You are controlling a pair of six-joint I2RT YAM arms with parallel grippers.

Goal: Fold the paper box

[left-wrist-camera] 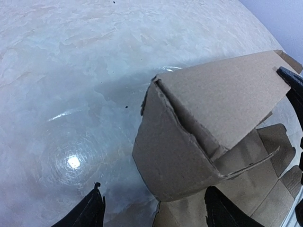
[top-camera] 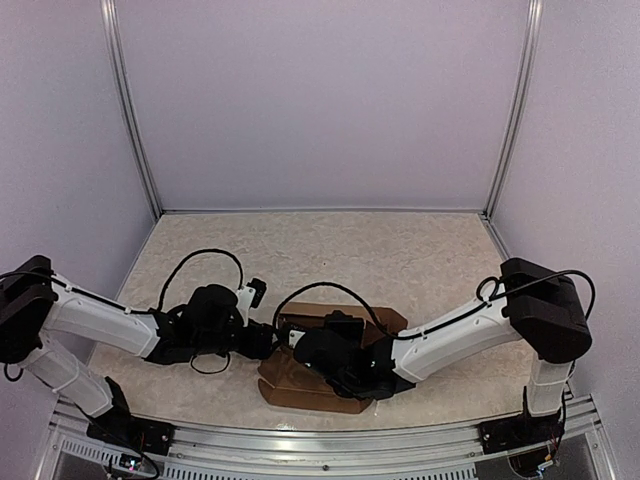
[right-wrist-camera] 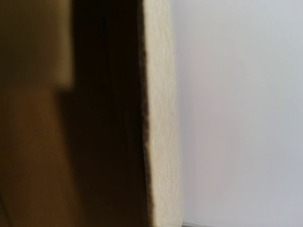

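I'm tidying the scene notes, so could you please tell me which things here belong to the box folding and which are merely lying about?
Belongs to the job:
cardboard box, partly folded
left arm
right arm

Just there, not part of it:
table
metal rail at the near edge
walls

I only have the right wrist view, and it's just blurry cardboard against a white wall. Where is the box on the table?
Observer: The top view shows the box near the front edge of the table, about midway across.
Operator: Is it lying flat?
Observer: Not all of it. The left wrist view shows one folded-up end standing off the table, with flat flaps beside it.
Operator: Where is the left gripper?
Observer: The left gripper is open and points at that folded-up end.
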